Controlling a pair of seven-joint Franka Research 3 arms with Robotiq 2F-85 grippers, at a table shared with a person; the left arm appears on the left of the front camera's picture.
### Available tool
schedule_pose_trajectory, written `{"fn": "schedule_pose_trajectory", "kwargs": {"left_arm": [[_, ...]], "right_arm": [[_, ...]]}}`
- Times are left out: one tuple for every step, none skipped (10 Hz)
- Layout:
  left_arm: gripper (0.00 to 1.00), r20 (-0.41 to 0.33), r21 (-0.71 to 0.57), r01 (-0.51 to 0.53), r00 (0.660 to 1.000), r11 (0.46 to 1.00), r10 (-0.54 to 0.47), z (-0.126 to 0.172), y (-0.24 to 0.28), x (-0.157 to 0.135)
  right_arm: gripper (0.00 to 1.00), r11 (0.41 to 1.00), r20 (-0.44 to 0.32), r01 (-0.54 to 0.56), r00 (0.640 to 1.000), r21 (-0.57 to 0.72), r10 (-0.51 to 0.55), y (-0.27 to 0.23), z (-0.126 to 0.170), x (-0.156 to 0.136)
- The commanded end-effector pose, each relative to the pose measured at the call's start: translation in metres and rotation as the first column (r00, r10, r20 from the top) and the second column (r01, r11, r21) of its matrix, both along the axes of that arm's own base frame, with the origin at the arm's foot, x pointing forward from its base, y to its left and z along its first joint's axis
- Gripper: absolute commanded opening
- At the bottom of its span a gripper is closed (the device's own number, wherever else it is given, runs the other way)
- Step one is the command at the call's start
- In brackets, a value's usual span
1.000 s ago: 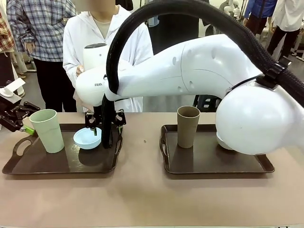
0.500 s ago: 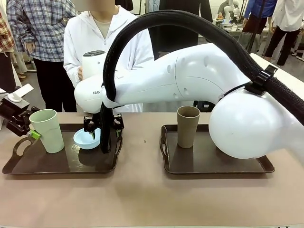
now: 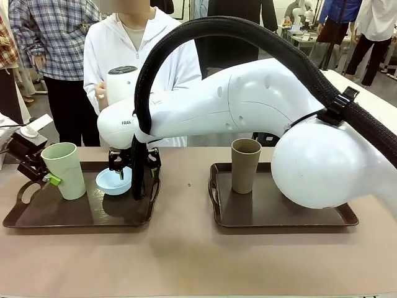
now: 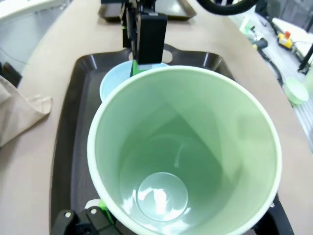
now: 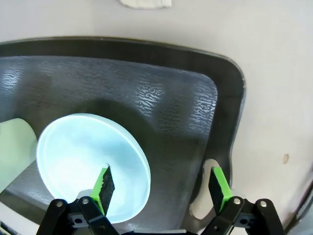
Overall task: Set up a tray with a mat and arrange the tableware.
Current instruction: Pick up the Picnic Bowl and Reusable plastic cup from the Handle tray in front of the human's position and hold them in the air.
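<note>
A pale green cup point(image 3: 63, 169) stands at the left of the left dark tray point(image 3: 74, 214). My left gripper point(image 3: 46, 176) is open, its fingers either side of that cup point(image 4: 195, 147) low down. Beside it sits a light blue bowl point(image 3: 111, 181). My right gripper point(image 3: 134, 165) hangs open just above the bowl point(image 5: 83, 152), one pad point(image 5: 103, 183) over its inside and the other over the tray's handle. A tan-brown cup point(image 3: 245, 164) stands on the right tray point(image 3: 279, 211). A beige cloth point(image 4: 19, 112) lies beside the left tray; whether it is the mat I cannot tell.
My right arm point(image 3: 260, 105) reaches across the table from the right and hides the right tray's far right part. A person in a white coat point(image 3: 133, 56) stands at the far edge behind the left tray. Bare tabletop point(image 3: 186, 261) runs along the near edge.
My left gripper has moved right and down, closing in on the green cup. My right arm has swung slightly and its gripper has come down a little above the blue bowl.
</note>
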State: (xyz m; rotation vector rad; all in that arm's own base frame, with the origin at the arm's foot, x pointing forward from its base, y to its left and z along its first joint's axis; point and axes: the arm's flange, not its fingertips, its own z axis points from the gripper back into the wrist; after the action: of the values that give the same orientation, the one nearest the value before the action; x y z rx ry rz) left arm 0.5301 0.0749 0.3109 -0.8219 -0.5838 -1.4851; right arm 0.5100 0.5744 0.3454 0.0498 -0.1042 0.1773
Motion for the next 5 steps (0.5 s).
{"fn": "schedule_pose_trajectory", "kwargs": {"left_arm": [[1.0, 0.035, -0.024, -0.005, 0.999, 1.0, 0.006, -0.0039, -0.0017, 0.0073], [1.0, 0.034, -0.025, -0.005, 0.999, 1.0, 0.006, -0.0039, -0.002, 0.0071], [0.9, 0.037, -0.031, 0.001, 0.999, 1.0, 0.001, -0.0035, -0.0021, 0.0074], [0.44, 0.038, -0.035, 0.0, 0.999, 0.999, 0.001, -0.003, -0.0027, 0.0069], [0.34, 0.039, -0.037, 0.004, 0.999, 0.999, -0.002, -0.0026, -0.0024, 0.0075]], "right_arm": [[1.0, 1.0, 0.059, 0.002, 0.998, -0.002, -0.001, 0.0107, -0.0017, 0.0064], [1.0, 1.0, 0.052, -0.01, 0.999, -0.004, 0.011, 0.0108, -0.0026, 0.0062], [0.88, 0.999, 0.039, -0.043, 0.998, -0.001, 0.043, 0.011, -0.0048, 0.0067], [0.4, 0.999, 0.024, -0.047, 0.999, 0.008, 0.047, 0.0111, -0.0057, 0.0069], [0.29, 0.999, 0.022, -0.045, 0.999, 0.009, 0.045, 0.0111, -0.0056, 0.0075]]}}
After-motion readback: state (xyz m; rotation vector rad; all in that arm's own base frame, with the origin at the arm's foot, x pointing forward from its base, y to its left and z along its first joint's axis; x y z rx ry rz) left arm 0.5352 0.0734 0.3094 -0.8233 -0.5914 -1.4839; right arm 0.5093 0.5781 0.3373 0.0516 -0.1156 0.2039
